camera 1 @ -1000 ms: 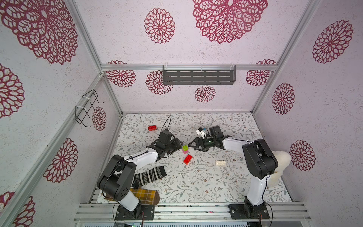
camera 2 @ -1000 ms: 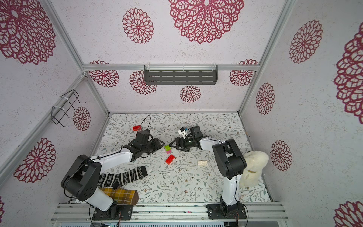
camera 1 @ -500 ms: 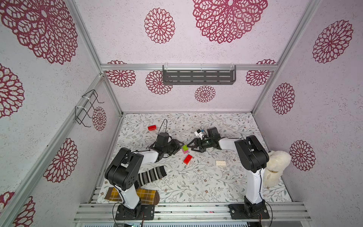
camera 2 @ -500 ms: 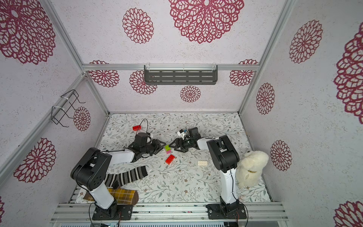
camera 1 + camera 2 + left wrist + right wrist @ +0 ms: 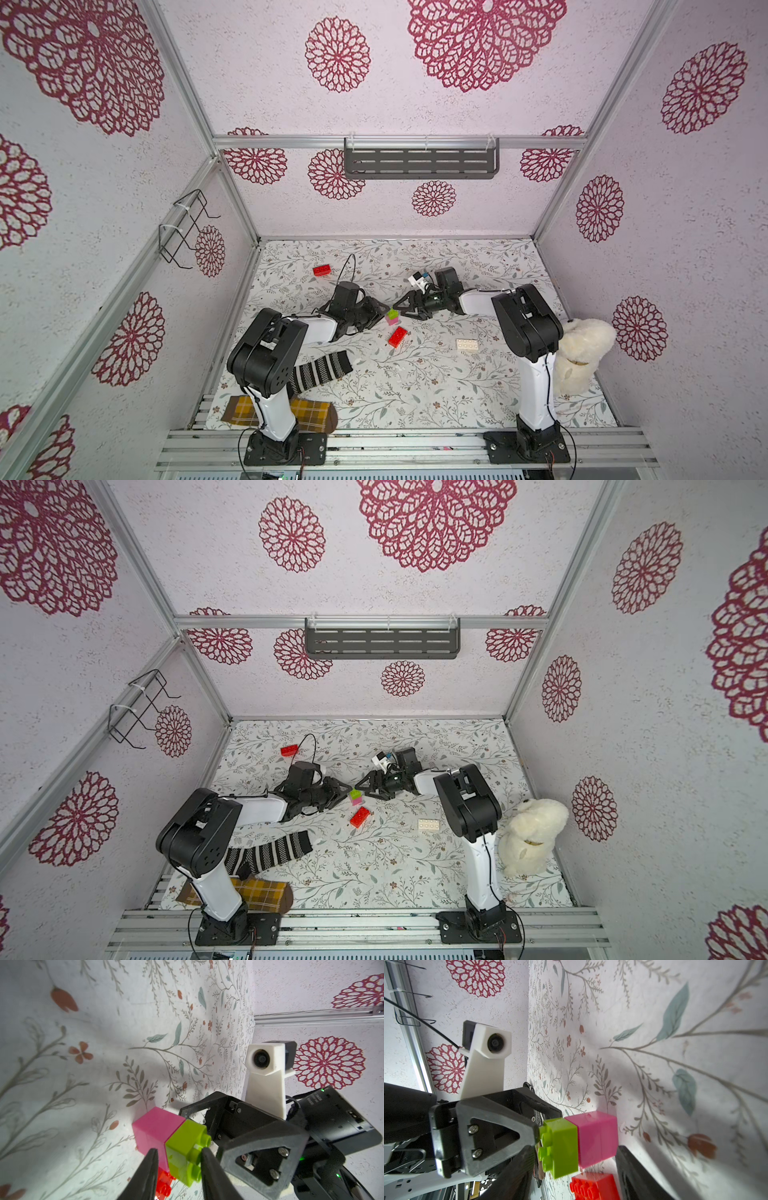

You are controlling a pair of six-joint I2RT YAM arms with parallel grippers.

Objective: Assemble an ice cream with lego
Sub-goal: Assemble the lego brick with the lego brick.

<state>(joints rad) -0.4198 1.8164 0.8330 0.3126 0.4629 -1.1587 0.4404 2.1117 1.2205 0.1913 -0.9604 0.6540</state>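
Note:
A lime-green brick (image 5: 392,312) sits on a pink brick (image 5: 392,320) as a short upright stack mid-table, seen in both top views with the green brick (image 5: 355,793) uppermost. My left gripper (image 5: 179,1150) lies on its side, open, its fingers (image 5: 209,1172) either side of the green brick (image 5: 185,1153). My right gripper (image 5: 574,1148) faces it from the far side, open wider, straddling the green brick (image 5: 560,1147) and pink brick (image 5: 596,1136). A red brick (image 5: 397,336) lies just in front of the stack. A white brick (image 5: 466,344) lies to the right. Another red brick (image 5: 322,270) sits far left.
A striped sock (image 5: 320,370) and a yellow plaid sock (image 5: 307,413) lie by the left arm's base. A cream plush toy (image 5: 582,353) stands at the right wall. A grey shelf (image 5: 419,162) hangs on the back wall and a wire rack (image 5: 187,228) on the left wall.
Both grippers have narrowed, the right one more, and closed in on the green-and-pink stack from opposite sides. Both arms' elbows have swung towards the back. The bricks have not moved.

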